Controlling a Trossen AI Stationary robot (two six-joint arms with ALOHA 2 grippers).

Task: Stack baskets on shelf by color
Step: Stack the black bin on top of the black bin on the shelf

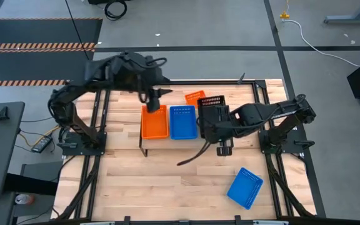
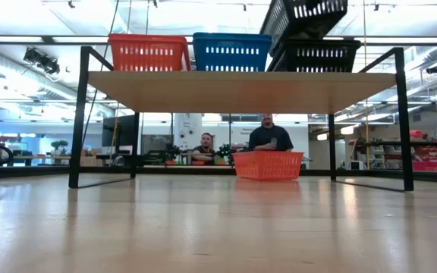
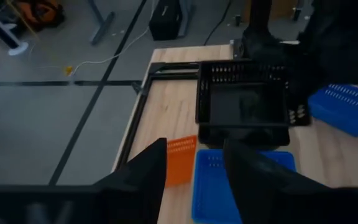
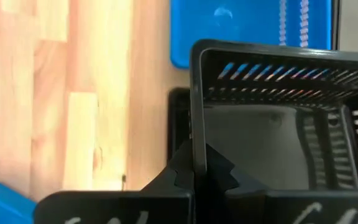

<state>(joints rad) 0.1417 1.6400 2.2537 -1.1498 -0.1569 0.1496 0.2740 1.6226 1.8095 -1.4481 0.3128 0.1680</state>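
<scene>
Orange comes first on the shelf [image 2: 241, 91]: an orange basket [image 1: 155, 122] sits at its left end, with the left gripper [image 1: 154, 99] held well above that basket. In the left wrist view its two dark fingers [image 3: 151, 168] stand apart with nothing between them, so the jaws are released. Just beside the orange basket, at the shelf's middle, sits a blue basket [image 1: 183, 122]; the low view shows the two side by side on the board, the blue one [image 2: 231, 51] right of the orange one [image 2: 149, 52].

Behind the shelf, on the table [image 1: 167, 181] near its far edge, lies a second orange basket [image 1: 194, 96], seen under the board in the low view [image 2: 268, 164].

At the shelf's right end a black basket [image 2: 317, 55] rests on the board, and a second black basket [image 2: 303, 17] hangs tilted above it. The right gripper [image 4: 196, 171] is clenched on the wall of this raised basket, its fingers pinching the rim from both sides.

Farther right, well apart from the shelf and near the table's front right corner, a second blue basket [image 1: 245, 187] lies at an angle.

Two people sit in the room beyond the table.
</scene>
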